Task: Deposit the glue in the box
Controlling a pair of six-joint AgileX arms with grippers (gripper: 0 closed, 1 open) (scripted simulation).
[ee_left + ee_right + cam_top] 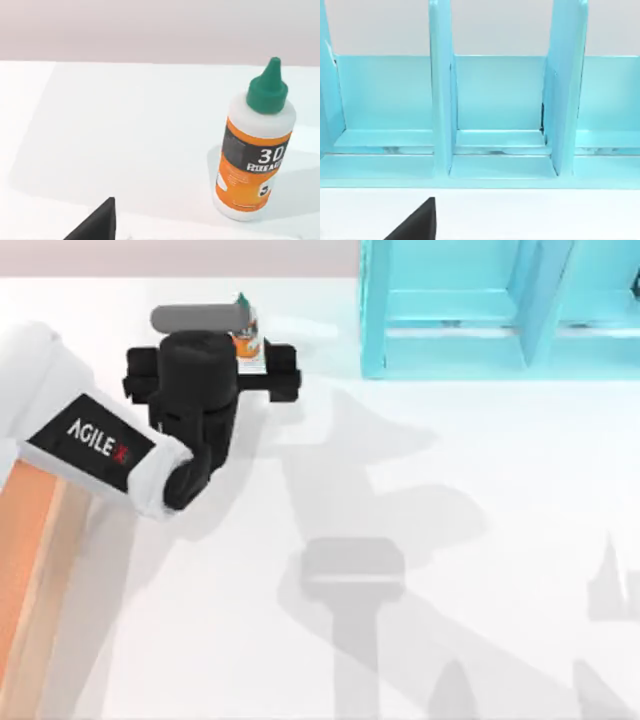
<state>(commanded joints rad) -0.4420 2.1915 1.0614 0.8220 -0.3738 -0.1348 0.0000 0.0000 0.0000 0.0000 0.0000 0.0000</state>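
The glue is seen standing upright on the white bench, toward eleven o'clock in the top view, with its green cap pointing up and its label readable in the left wrist view. It is judged not yet grasped: in the left wrist view it rests on the bench with clear surface around it and nothing touching it. The left tool is held over the same spot, at the bottle's near side, presumably so that a descent can bring the fingers around the small bottle; one dark fingertip is glimpsed in the left wrist view. The left tool is spread wide, as the fingers show from above on either side of the wrist body.

The box, with its tan rim and orange-brown inside, lies at the bench's nine-o'clock edge, partly under the left arm, so only a short carry is expected. A teal shelf is placed at one o'clock; the right wrist view faces its compartments, so the right arm is taken as idle, its tool's state unknowable.
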